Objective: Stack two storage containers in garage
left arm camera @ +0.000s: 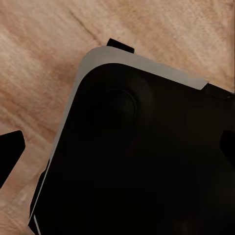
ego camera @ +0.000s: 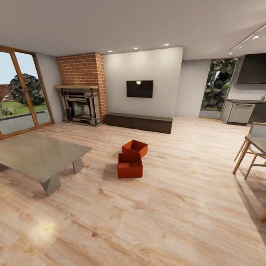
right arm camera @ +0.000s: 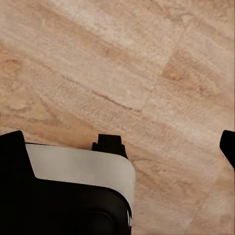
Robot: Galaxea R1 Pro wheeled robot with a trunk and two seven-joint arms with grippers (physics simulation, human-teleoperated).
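Observation:
The two storage containers stand on the pale wood-plank floor of the living room, in the middle of the head view. The nearer container point(ego camera: 130, 166) sits square to me. The farther container point(ego camera: 135, 148) is turned at an angle and touches its back corner. Both are orange-red open-top bins. My left gripper point(left arm camera: 117, 147) hangs over my own black base, with one dark fingertip point(left arm camera: 11, 152) at the picture's edge. My right gripper point(right arm camera: 117, 147) points down at the floor, its fingertips point(right arm camera: 228, 147) far apart with nothing between them.
A low grey coffee table point(ego camera: 40, 155) stands at the left, and a wooden chair point(ego camera: 255, 147) at the right edge. Behind the bins are the brick fireplace point(ego camera: 81, 92), the wall TV point(ego camera: 139, 88) and a long dark cabinet point(ego camera: 139, 122). Kitchen units point(ego camera: 242, 112) lie at the far right.

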